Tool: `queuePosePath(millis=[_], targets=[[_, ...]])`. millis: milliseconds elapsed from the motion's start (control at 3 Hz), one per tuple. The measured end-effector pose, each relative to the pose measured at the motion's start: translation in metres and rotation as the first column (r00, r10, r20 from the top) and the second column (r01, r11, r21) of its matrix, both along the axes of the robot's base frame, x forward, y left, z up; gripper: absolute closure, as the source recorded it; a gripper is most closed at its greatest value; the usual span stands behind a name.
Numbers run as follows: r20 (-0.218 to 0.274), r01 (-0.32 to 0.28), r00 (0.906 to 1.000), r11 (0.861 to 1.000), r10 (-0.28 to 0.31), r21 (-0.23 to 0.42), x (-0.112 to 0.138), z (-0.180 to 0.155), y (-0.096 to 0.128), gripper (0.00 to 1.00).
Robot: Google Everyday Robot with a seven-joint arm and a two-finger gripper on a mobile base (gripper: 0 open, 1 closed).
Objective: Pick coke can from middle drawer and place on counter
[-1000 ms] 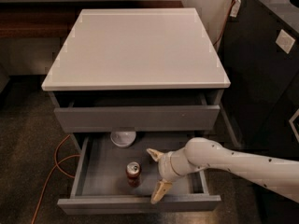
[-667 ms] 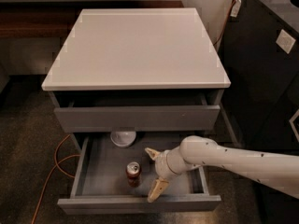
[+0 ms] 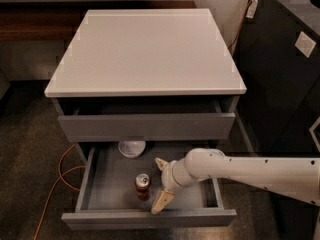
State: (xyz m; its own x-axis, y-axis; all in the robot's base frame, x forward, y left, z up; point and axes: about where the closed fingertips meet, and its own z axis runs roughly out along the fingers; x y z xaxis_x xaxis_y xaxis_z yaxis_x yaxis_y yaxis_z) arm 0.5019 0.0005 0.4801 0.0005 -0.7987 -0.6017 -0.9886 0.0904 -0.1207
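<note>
**Red coke can (image 3: 143,186) upright in the open middle drawer (image 3: 86,184), gripper (image 3: 159,183) spread just beside it**

From the left there is one orange cable (image 3: 60,169) looping over the dark floor. Next come one light-grey counter (image 3: 145,54) and two drawers in view. The top drawer (image 3: 145,126) is pulled out only slightly, and the middle drawer below it is pulled well out. Inside the middle drawer are one white bowl (image 3: 132,147) at the back, partly under the top drawer's front, and one coke can nearer the front. Right of the can is the one gripper. Its two tan fingers (image 3: 161,202) are wide apart, one toward the back and one toward the drawer's front. The opening faces the can, just beside it; contact cannot be told. The white arm (image 3: 250,171) runs off to the right, in front of one black cabinet (image 3: 280,69).

Since a second ago the gripper has edged left toward the can, the front finger most. The can and the bowl have not moved.

The can is small and red, with a silver top and white marking on its side.
</note>
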Motion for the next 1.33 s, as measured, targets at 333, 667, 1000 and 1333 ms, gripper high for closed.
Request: queuePosePath(millis=[333,667,1000,1333], targets=[[-0.007,0.031,0.9995,0.999,-0.031,0.012,0.006,-0.007,0.006,0.0],[-0.02,0.045,0.9988,0.999,-0.044,0.028,0.017,-0.015,0.011,0.0],[-0.033,0.055,0.998,0.998,-0.054,0.042,0.029,-0.023,0.013,0.0],[-0.047,0.065,0.9969,0.996,-0.063,0.053,0.037,-0.031,0.016,0.0]])
